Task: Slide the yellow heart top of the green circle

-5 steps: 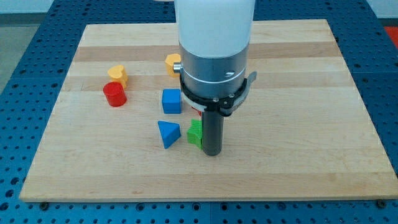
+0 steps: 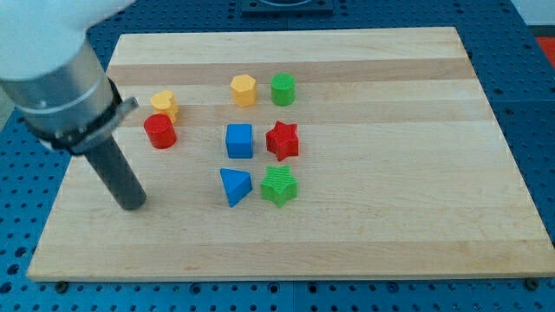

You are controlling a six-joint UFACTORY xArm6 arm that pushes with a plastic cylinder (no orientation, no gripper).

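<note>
The yellow heart (image 2: 164,104) lies at the board's upper left, touching the top of a red cylinder (image 2: 160,132). The green circle, a green cylinder (image 2: 283,89), stands at the upper middle, right of a yellow hexagon (image 2: 244,89). My tip (image 2: 133,204) rests on the board at the left, below and left of the red cylinder, well apart from the heart and touching no block.
A blue cube (image 2: 239,140) and a red star (image 2: 282,140) sit mid-board. A blue triangle (image 2: 234,185) and a green star (image 2: 278,185) lie below them. The wooden board (image 2: 390,173) rests on a blue perforated table.
The arm has swung from the board's middle, beside the green star, to the left side. The red star and green circle, hidden before, now show. No block visibly moved.
</note>
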